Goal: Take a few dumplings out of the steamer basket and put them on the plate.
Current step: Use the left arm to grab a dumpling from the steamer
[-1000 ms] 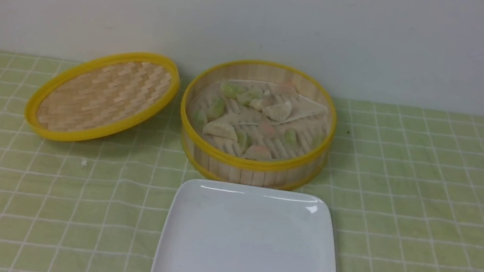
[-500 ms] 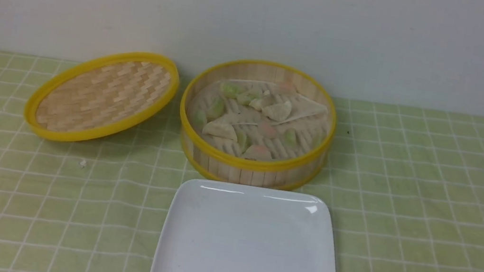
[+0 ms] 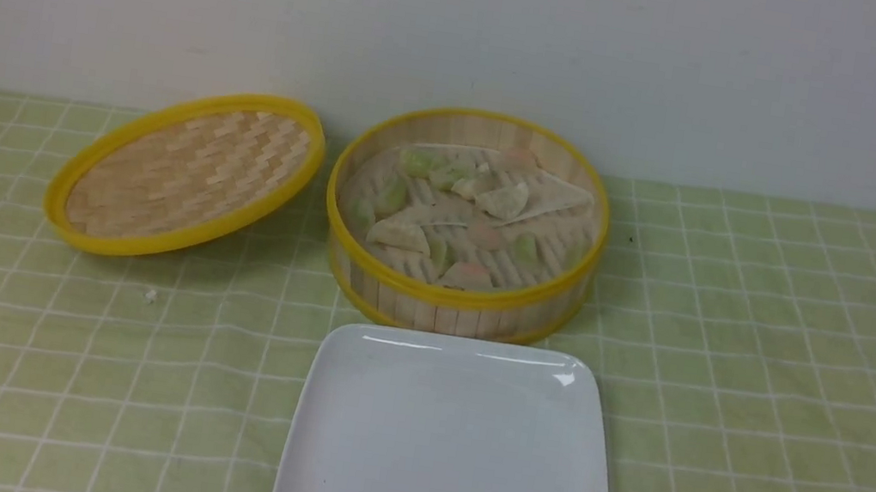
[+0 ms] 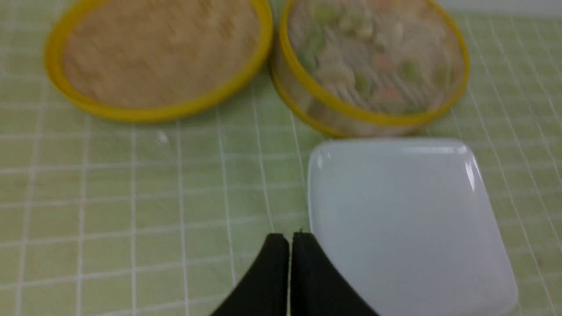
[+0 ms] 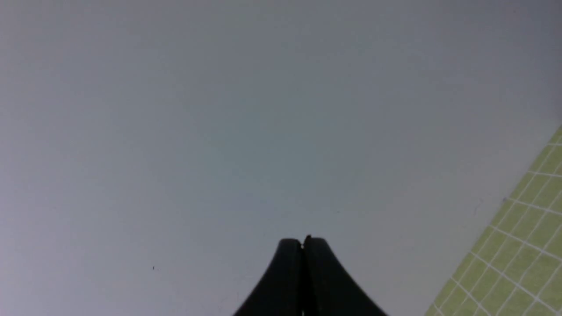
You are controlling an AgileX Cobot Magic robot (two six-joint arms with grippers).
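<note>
Keeping pale crescent dumplings inside the round bamboo-slat steamer basket, just behind the glossy white square plate, probably for short carries. Parks the woven yellow-rimmed lid tilted, behind-left of the plate, clearing access. Shows left gripper and right gripper pinched closed, empty.

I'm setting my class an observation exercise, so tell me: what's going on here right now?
Nothing is being handled yet. The dumplings lie in the open basket, lid beside it. The plate in front is bare. The left end effector and right end effector are shut, holding nothing.
</note>
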